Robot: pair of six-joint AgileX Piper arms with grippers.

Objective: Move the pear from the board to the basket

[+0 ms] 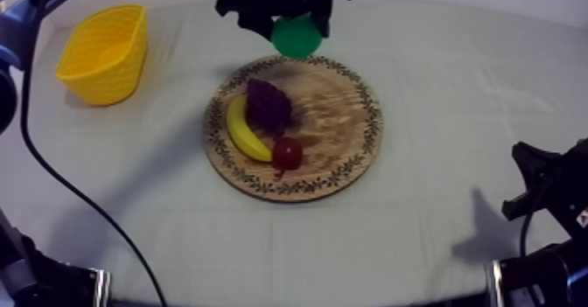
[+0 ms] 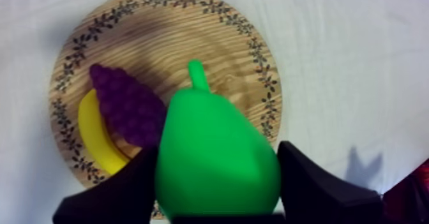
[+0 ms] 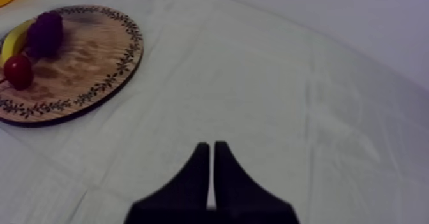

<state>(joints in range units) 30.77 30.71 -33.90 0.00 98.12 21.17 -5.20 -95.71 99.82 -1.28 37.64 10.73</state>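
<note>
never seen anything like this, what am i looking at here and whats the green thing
This is a robot with two arms at a cloth-covered table, each ending in a black two-fingered hand. One picture looks down from above; the other two come from cameras on each arm's wrist. On the table lies a round wooden board holding a banana, grapes and a small red fruit; a yellow basket stands apart. The green thing is a toy pear, gripped by the left hand above the board. The right hand is shut on nothing, over bare table.
</note>
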